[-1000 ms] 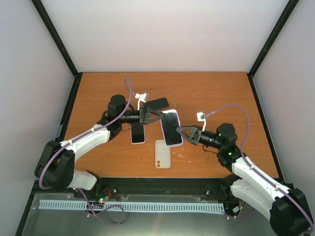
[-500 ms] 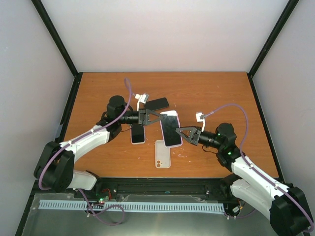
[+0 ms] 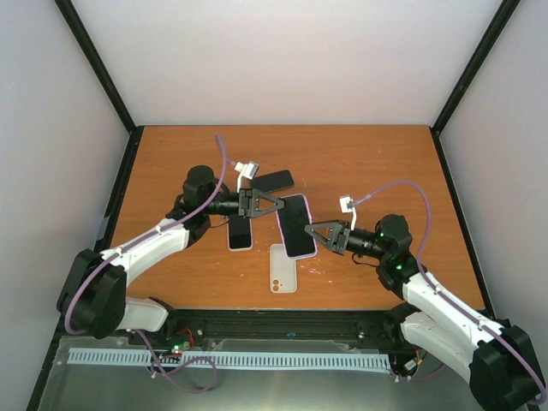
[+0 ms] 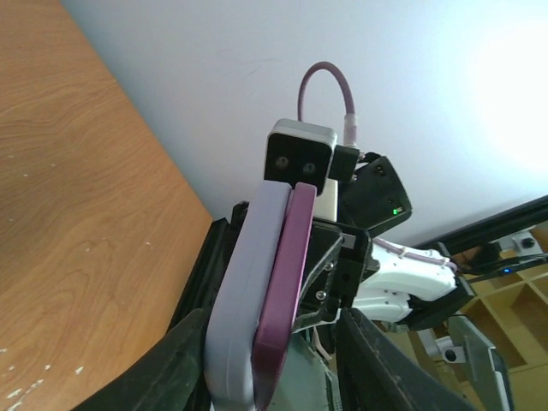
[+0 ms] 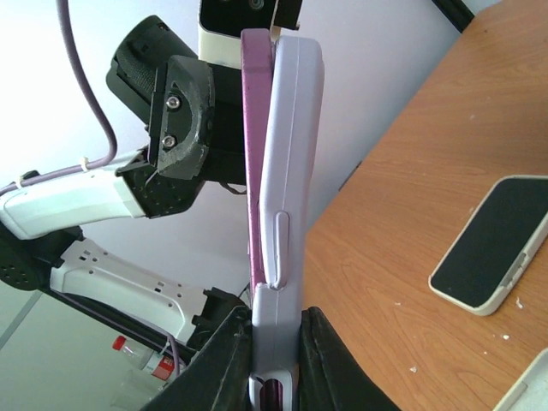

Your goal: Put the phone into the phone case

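While raised off the bench (image 3: 385, 163) above its middle, turned dark screen upward: phone (image 3: 297, 224), magenta-edged. Backed by the lavender phone case (image 5: 287, 171), the two lying face to face, edges not flush in the wrist views; fully seated or not, cannot tell. Pinched on the near-right side, case and phone together, by the right pincer (image 3: 310, 228), fingers pressed onto both outer faces. Straddled at the far-left corner by the left pincer (image 3: 279, 205), fingers spread, one against the case, the other standing just off the phone. Flat on the bench just left of this, a white-edged phone (image 3: 240, 233), screen up. Beyond, toward the far edge, a black phone (image 3: 274, 181), lying at a slant. Toward the near edge, a white phone or case (image 3: 282, 267), back up with the camera corner nearest the arms' bases.
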Motion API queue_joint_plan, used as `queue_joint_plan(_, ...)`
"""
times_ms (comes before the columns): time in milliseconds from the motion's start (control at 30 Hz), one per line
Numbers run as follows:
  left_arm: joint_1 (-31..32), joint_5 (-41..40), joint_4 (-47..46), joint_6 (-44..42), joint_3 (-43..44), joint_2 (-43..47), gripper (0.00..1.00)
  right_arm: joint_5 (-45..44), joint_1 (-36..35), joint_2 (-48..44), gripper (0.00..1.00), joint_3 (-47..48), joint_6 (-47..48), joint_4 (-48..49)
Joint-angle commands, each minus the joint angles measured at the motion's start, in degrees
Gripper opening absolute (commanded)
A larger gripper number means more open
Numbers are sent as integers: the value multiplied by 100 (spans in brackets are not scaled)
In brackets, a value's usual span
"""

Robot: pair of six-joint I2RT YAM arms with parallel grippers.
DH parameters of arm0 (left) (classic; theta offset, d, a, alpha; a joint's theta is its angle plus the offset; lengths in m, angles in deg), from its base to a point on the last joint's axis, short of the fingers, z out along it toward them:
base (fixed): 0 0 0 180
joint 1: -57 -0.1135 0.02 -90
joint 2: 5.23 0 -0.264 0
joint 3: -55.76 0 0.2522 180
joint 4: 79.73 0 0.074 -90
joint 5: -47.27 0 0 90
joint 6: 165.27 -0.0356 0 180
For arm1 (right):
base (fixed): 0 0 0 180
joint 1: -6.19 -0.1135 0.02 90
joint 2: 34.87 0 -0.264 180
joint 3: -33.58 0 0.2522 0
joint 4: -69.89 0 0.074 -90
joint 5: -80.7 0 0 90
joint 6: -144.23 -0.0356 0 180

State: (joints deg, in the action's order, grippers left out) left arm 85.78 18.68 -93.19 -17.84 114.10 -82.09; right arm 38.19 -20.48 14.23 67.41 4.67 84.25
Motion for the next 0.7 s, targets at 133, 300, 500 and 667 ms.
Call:
queue_joint_plan(133, 23, 64, -1260, 963, -110, 331, 33, 221, -26, -121, 16, 22, -160, 606)
queue_joint_plan(300, 23, 31, -1449, 1135, -125, 403, 12, 217, -28, -94, 16, 35, -163, 672)
queue_joint_plan(500, 23, 53, -569, 330, 117, 348, 1, 163, -50, 17, 23, -37, -446, 983)
queue_joint_plan(667, 23, 153, -244, -57, 184, 260, 1, 173, -77, 111, 29, 75, -515, 914)
